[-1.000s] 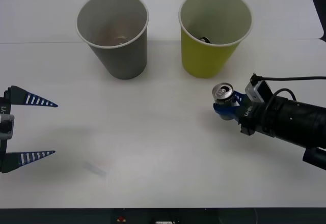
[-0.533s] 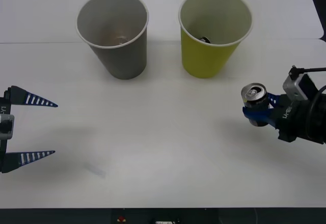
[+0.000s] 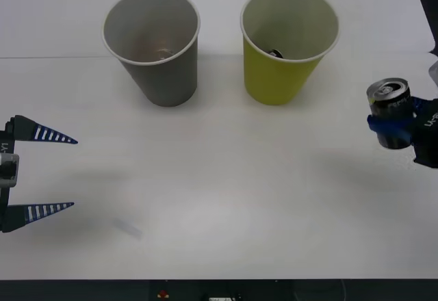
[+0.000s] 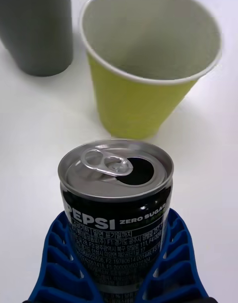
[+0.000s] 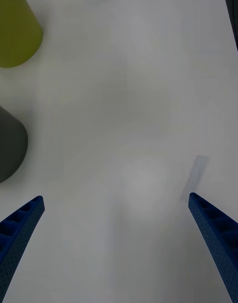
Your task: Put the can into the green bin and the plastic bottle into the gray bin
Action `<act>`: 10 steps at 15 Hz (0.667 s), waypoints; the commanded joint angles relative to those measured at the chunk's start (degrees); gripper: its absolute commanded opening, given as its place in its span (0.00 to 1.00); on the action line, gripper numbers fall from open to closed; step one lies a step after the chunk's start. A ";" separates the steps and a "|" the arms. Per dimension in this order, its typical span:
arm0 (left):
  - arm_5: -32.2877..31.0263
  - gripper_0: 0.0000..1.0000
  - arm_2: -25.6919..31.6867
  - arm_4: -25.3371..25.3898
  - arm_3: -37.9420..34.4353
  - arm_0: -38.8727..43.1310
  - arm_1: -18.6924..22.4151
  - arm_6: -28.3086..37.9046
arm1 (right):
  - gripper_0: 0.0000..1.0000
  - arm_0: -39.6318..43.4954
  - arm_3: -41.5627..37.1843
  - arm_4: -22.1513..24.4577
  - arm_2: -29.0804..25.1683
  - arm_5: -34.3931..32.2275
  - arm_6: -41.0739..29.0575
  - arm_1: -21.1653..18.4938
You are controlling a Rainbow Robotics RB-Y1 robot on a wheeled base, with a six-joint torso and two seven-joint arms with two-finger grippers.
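My right gripper is shut on the can, a black-labelled can with a silver pull-tab top, held upright above the table at the right edge. In the right wrist view the can sits between the blue fingers, with the green bin just beyond it. The green bin stands left of the can and farther back, and a small dark thing lies inside it. The gray bin stands to its left. My left gripper waits open at the left edge. The plastic bottle is inside the gray bin.
A faint pale strip lies on the white table near my left gripper, also seen as a strip in the left wrist view. A seam crosses the table behind the bins. Bare table spreads between the two arms.
My right gripper has carried the can to the right and upward, from in front of the green bin to the right edge. The left arm has not moved.
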 commanded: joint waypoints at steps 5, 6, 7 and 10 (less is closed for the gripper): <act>0.00 1.00 0.00 0.00 0.00 0.00 0.00 0.00 | 0.00 -6.61 7.89 0.99 4.40 0.01 -4.72 -7.22; 0.00 1.00 0.00 0.00 0.00 0.00 0.00 0.00 | 0.00 -10.65 10.35 1.60 5.11 0.01 -4.72 -7.22; 0.00 1.00 0.00 0.00 0.00 0.00 0.00 0.00 | 0.00 -14.34 12.37 1.69 5.63 0.01 -4.63 -6.96; 0.00 1.00 0.00 0.00 0.00 0.00 0.00 0.00 | 0.00 -24.54 20.11 1.86 7.92 0.01 -4.72 -6.43</act>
